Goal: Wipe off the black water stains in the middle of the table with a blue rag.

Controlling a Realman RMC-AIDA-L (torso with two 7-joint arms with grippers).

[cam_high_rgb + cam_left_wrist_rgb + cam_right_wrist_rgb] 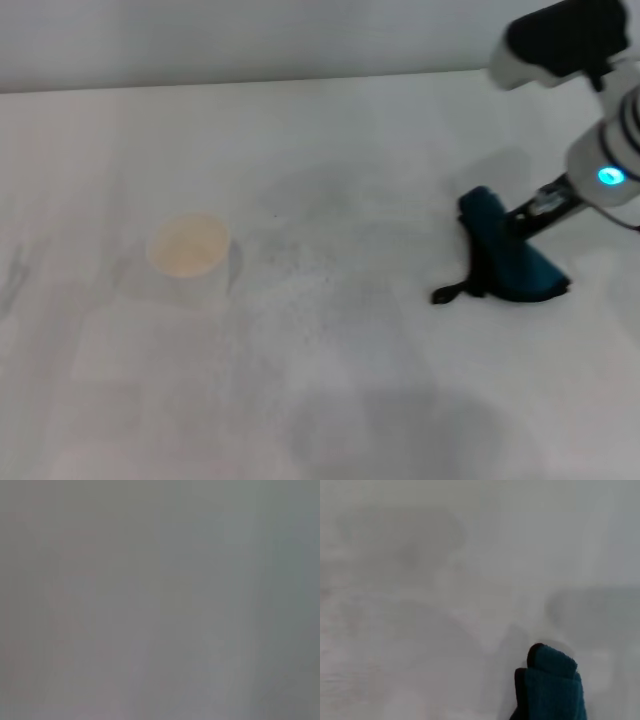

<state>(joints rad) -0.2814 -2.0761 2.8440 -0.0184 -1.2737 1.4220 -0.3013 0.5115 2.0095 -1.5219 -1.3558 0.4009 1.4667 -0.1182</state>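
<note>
The blue rag (505, 258) lies bunched at the right of the white table (330, 380), its black loop tag (447, 293) trailing toward the middle. My right gripper (522, 224) reaches down from the right and is shut on the rag's upper fold. In the right wrist view the rag (551, 685) shows as a teal fold with black edging above the table. No black water stains show in any view; only faint grey smudges (310, 235) mark the table's middle. My left gripper is out of view, and the left wrist view shows plain grey only.
A white paper cup (188, 245) stands upright left of the middle. The table's far edge (250, 85) meets a pale wall.
</note>
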